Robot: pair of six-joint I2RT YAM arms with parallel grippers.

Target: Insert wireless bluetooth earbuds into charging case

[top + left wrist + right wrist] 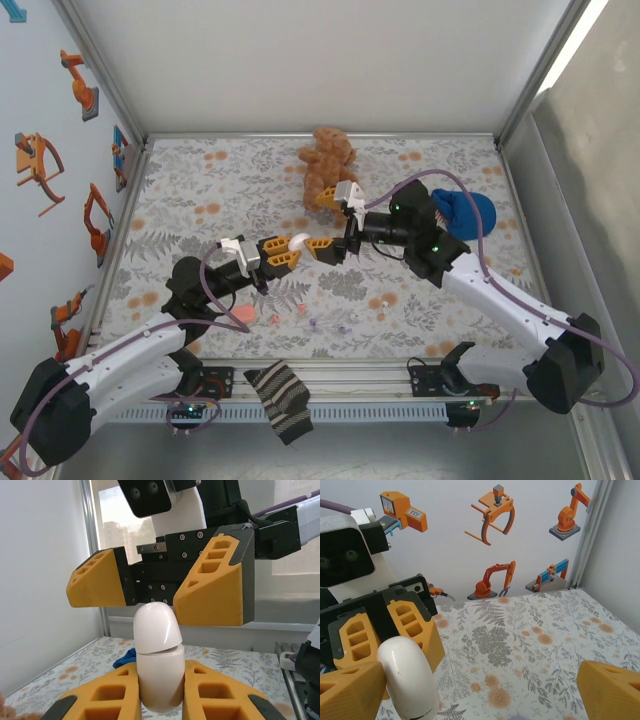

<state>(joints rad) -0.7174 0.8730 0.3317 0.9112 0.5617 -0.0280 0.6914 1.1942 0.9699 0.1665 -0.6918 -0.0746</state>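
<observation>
Left end effector: clamped on upright white capsule. Right end effector: spread wide around capsule's top. Charging case: held in left end effector, well above surface.

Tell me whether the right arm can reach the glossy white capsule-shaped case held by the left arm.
Probably yes. The right gripper has its jaws open facing the glossy white capsule-shaped case, whose upper half stands free; the left gripper clamps just its lower half.
</observation>
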